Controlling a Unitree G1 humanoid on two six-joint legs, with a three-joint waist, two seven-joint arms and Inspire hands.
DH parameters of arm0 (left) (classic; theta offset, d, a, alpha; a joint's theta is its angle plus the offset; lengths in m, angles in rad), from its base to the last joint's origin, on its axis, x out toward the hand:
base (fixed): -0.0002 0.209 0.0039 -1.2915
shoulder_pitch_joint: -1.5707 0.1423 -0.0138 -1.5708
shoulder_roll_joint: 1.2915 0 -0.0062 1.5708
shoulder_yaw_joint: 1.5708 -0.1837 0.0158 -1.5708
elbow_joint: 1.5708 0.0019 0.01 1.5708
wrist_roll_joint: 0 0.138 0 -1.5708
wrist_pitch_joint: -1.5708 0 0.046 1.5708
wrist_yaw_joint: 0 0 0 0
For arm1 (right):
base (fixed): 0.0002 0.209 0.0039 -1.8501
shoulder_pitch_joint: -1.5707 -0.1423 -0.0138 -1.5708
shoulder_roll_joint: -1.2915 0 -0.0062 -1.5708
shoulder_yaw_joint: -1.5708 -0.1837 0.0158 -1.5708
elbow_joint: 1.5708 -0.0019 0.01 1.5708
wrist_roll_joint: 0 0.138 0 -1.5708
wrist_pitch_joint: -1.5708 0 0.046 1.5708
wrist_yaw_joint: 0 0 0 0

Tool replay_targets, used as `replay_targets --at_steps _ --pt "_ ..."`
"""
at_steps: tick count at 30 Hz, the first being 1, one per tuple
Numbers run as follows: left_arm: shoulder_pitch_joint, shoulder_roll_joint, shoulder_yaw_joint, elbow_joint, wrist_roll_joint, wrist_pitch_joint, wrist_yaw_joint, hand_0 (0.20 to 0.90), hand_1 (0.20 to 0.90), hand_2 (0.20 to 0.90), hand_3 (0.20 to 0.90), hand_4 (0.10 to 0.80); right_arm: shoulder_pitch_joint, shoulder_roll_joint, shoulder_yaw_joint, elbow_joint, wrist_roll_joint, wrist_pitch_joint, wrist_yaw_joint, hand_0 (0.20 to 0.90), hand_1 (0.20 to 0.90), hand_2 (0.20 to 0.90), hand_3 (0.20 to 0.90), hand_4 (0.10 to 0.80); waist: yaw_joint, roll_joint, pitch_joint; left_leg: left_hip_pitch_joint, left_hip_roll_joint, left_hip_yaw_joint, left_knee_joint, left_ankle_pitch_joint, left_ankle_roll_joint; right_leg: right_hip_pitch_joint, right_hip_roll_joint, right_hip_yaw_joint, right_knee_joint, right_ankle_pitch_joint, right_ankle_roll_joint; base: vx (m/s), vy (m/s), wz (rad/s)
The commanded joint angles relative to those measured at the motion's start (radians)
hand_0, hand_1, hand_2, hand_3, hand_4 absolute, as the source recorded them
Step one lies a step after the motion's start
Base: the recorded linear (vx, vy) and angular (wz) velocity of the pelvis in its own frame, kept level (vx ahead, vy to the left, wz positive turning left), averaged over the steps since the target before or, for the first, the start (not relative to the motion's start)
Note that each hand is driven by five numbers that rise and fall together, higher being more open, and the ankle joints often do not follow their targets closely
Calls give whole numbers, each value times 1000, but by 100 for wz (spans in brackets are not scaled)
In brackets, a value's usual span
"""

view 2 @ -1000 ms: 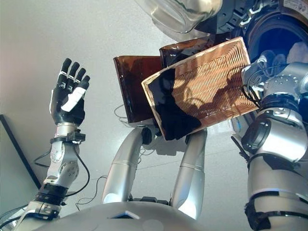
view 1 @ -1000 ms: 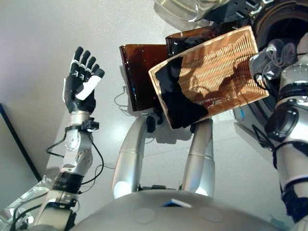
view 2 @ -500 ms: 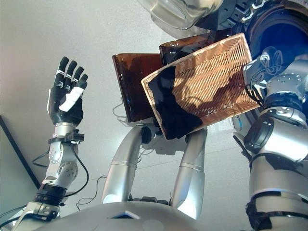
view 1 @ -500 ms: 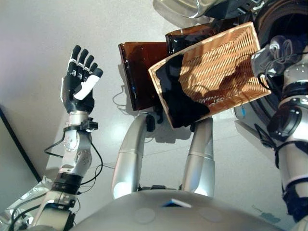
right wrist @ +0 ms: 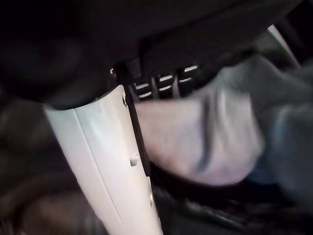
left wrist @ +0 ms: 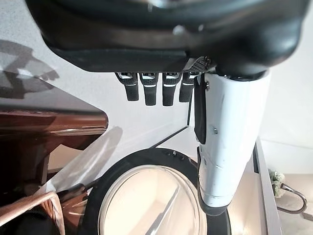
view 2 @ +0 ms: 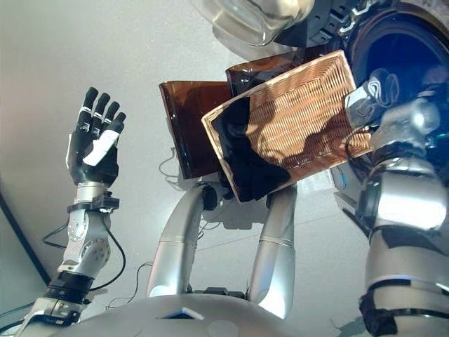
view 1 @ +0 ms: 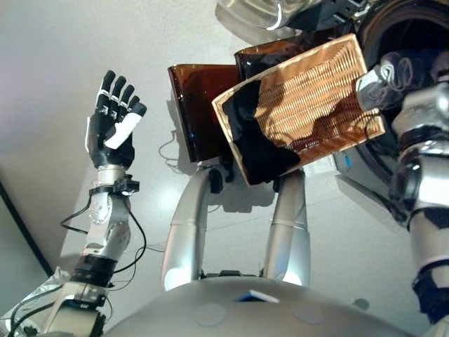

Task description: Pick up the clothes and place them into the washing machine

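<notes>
So the left hand [view 1: 112, 123] is just hanging up in the air on the left with its fingers straight, holding nothing. In the middle there's a wicker basket [view 1: 316, 98] with a dark piece of clothing [view 1: 254, 144] draped over its left end, and two brown bins [view 1: 196, 105] behind it. The right hand [right wrist: 105, 161] is over at the washing machine [view 2: 400, 49] on the right, at the drum opening, right up against a pale grey garment [right wrist: 205, 142]. Can't tell whether its fingers are actually clamped on that cloth.
</notes>
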Motion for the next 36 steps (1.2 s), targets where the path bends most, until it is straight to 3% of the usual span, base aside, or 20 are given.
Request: replay_targets --at_steps 1,4,10,17,24,36 --pt "23 34 116 -87 14 -108 -25 900 900 900 900 800 86 16 86 -71 -215 -27 9 900 900 900 900 800 13 -18 -49 85 -16 -20 -40 -86 -79 -5 43 -21 -81 138 -135 -30 23 -8" --pt "10 10 119 -55 38 -125 -26 900 900 900 900 800 191 85 131 -128 -348 -11 52 900 900 900 900 800 4 -29 -46 65 -11 -26 4 -97 -81 -13 49 -29 -52 126 -138 -19 1 -13" --pt "5 -13 128 -39 58 -135 -23 900 900 900 900 800 225 121 175 -141 -498 26 38 900 900 900 900 800 4 -34 -52 58 -4 -32 4 -95 -82 -15 49 -38 -60 123 -143 -1 -3 -2" --pt "-5 -29 155 -28 82 -131 -17 900 900 900 900 800 187 73 213 -67 -691 136 -7 900 900 900 900 800 13 -34 -61 54 -4 -38 16 -102 -81 -21 49 -43 -47 109 -147 0 0 0" --pt "-4 -29 145 -49 73 -117 -41 900 900 900 900 800 123 6 339 26 -904 252 -4 900 900 900 900 800 24 -50 -57 47 5 -56 58 -119 -80 -20 51 -54 -12 83 -148 0 -10 2" --pt "4 -16 165 -57 78 -122 -36 900 900 900 900 800 106 11 367 83 -920 253 26 900 900 900 900 800 27 -81 -39 25 15 -100 117 -139 -86 -17 60 -80 37 49 -155 6 -36 10"
